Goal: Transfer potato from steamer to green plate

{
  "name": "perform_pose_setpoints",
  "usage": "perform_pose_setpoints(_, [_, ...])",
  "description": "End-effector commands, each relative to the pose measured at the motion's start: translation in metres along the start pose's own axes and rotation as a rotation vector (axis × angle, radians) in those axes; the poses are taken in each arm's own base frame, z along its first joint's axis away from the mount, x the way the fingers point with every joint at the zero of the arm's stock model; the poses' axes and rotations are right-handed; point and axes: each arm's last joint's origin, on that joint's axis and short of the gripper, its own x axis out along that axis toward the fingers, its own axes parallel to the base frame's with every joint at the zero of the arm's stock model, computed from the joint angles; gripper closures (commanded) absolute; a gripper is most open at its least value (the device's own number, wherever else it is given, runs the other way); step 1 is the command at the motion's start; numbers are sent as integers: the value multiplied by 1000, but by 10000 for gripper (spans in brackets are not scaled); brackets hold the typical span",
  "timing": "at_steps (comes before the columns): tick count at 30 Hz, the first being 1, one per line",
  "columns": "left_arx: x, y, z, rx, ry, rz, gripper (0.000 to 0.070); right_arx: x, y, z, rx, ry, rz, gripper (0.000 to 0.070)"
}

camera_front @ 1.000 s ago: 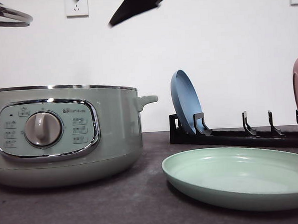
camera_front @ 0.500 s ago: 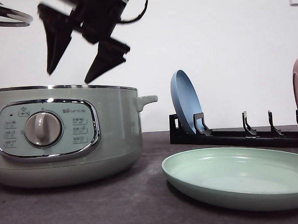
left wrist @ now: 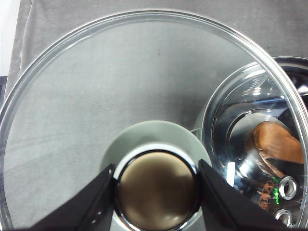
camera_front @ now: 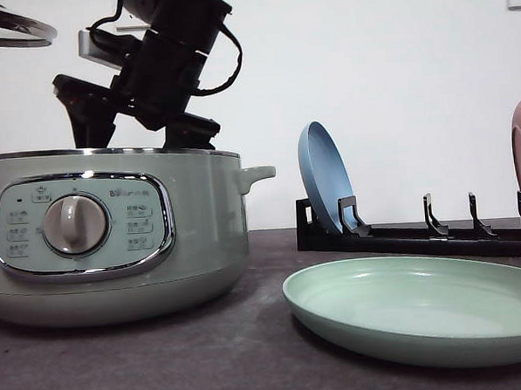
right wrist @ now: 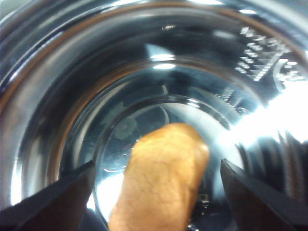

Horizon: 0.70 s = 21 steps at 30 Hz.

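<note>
Right arm reaches into the open steamer [camera_front: 114,233] for the potato [right wrist: 161,175].
Right jaws are spread wide around it, not gripping; left jaws clamp the lid knob [left wrist: 156,190], holding the lid [left wrist: 96,96] aside; green plate [camera_front: 424,309] waits.

Steamer [camera_front: 114,233] mouth: uncovered, right gripper [camera_front: 126,136] dipping through at upper left of front view.
Inside pot: fingers [right wrist: 53,202] spread wide either side of potato [right wrist: 161,175], steel wall all round.
Glass lid [left wrist: 144,110]: lifted, upper left corner.
Green plate [camera_front: 424,309]: bare, lower right.
Rack [camera_front: 420,235]: behind plate.
</note>
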Motion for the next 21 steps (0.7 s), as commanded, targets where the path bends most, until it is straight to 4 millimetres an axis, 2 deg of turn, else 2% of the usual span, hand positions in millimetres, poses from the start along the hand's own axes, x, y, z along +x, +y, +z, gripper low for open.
perform_pose_setpoints(1, [-12, 2, 5, -18, -72, 9, 691, 13, 6, 2, -3, -2, 3, 175])
perform_pose_setpoints(5, [-12, 2, 5, -18, -72, 9, 691, 21, 7, -1, -5, 13, -15, 175])
perform_pose_setpoints(21, [-12, 2, 5, -18, -73, 9, 691, 29, 6, -6, -2, 42, -27, 175])
